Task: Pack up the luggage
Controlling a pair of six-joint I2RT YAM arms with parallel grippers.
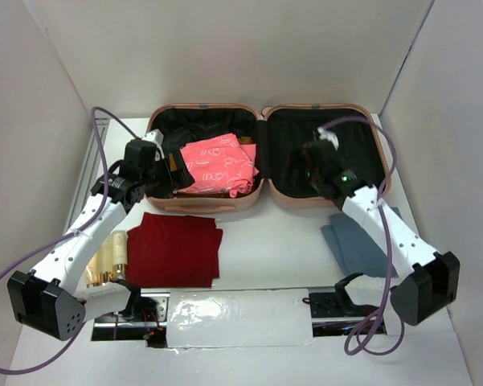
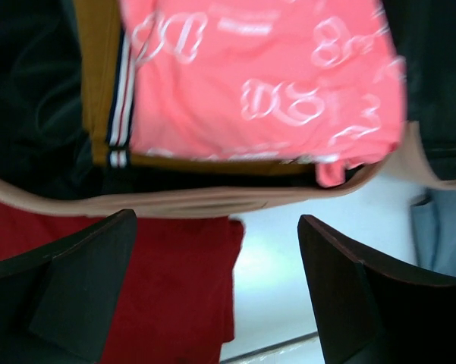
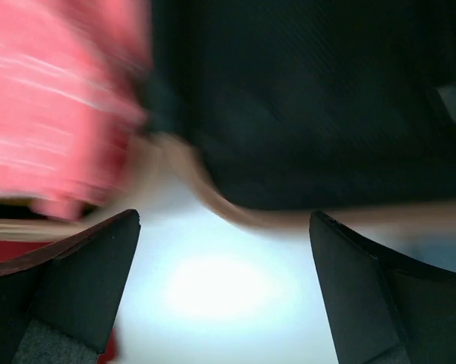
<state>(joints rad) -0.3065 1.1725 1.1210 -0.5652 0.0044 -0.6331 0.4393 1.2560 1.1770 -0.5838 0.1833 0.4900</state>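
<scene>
The pale pink luggage point(image 1: 211, 207) lies open at the back of the table, both halves lined in black. Its left half holds a pink printed garment point(image 1: 218, 163) on top of a brown striped one point(image 2: 99, 76). The right half shows only black lining. My left gripper point(image 1: 162, 178) is open and empty over the left half's near-left corner. Its wrist view shows the pink garment point(image 2: 265, 76), the luggage rim point(image 2: 174, 201) and a red cloth point(image 2: 174, 288). My right gripper point(image 1: 305, 173) is open and empty over the right half's near-left part, and its blurred wrist view shows the rim point(image 3: 235, 212).
The folded dark red cloth point(image 1: 175, 248) lies on the table in front of the left half. A blue cloth point(image 1: 355, 241) lies in front of the right half, partly under my right arm. A beige and gold item point(image 1: 108, 259) lies left of the red cloth.
</scene>
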